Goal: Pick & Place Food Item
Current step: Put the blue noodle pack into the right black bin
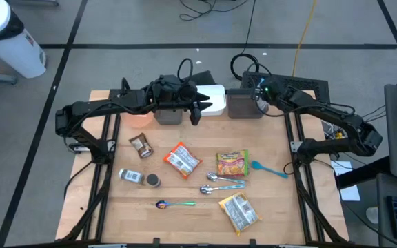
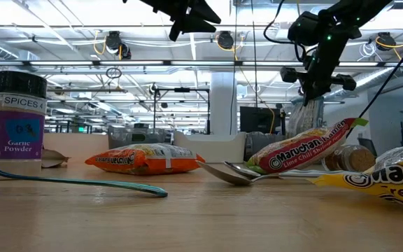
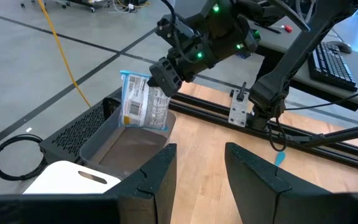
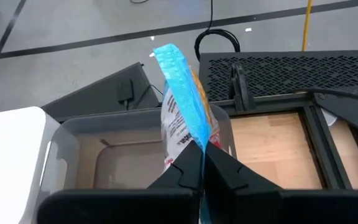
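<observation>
Right claw (image 4: 201, 163) pinches a blue-edged food packet (image 3: 143, 102), fingers pressed together on it, holding it upright over the grey bin (image 4: 123, 149) at the counter's (image 1: 185, 220) far edge. Left claw (image 3: 201, 171) hangs half-spread and empty near the white bin (image 1: 212, 100)

The high view looks straight down from above on the whole wooden table (image 1: 191, 213). The low view sits at table-top height, close behind a teal-handled spoon (image 2: 82, 182), and faces level across the table into the room. The left wrist view looks across the back edge at the grey bin (image 3: 126, 146) from some way off. The right wrist view looks down into the same grey bin (image 4: 123, 155) from close above.
</observation>
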Available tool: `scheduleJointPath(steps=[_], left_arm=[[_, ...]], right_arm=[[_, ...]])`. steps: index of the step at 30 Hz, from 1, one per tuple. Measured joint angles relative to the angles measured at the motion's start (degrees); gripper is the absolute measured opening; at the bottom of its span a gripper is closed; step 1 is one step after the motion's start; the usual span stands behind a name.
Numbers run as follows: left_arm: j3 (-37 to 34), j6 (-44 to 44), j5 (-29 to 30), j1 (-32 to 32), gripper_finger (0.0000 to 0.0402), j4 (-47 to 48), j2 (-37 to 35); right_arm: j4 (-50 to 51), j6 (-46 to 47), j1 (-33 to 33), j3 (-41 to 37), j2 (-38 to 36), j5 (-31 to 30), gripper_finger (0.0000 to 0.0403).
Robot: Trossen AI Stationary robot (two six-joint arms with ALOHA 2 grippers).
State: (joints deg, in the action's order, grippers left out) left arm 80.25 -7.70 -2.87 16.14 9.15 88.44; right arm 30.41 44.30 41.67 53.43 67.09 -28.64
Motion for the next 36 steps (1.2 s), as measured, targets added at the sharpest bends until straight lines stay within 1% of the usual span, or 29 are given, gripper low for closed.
scheduleJointPath(steps=[6, 10, 14, 25, 31, 36], left_arm=[[0.00, 0.00, 0.00, 0.02, 0.0145, 0.01, 0.00], [0.00, 0.00, 0.00, 0.00, 0.0145, -0.01, 0.00], [0.00, 0.00, 0.00, 0.00, 0.0145, -0.01, 0.02], [-0.01, 0.00, 0.00, 0.00, 0.0145, 0.00, 0.01], [-0.01, 0.00, 0.00, 0.00, 0.0145, -0.01, 0.01], [-0.01, 0.00, 0.00, 0.00, 0.0145, 0.00, 0.02]], right_arm=[[-0.58, 3.66, -0.02, -2.45, 0.00, -0.03, 0.0000], [-2.57, 4.54, -0.57, -4.00, 0.00, -0.07, 0.0000], [-2.77, 4.53, -0.66, -4.22, 0.00, -0.16, 0.0000], [-2.78, 5.18, -0.63, -4.24, 0.84, -2.67, 0.0000], [-3.94, 5.82, -1.02, -4.29, 3.39, -2.31, 0.0000], [-6.01, 5.83, -1.31, -4.31, 4.11, -1.47, 0.0000]])
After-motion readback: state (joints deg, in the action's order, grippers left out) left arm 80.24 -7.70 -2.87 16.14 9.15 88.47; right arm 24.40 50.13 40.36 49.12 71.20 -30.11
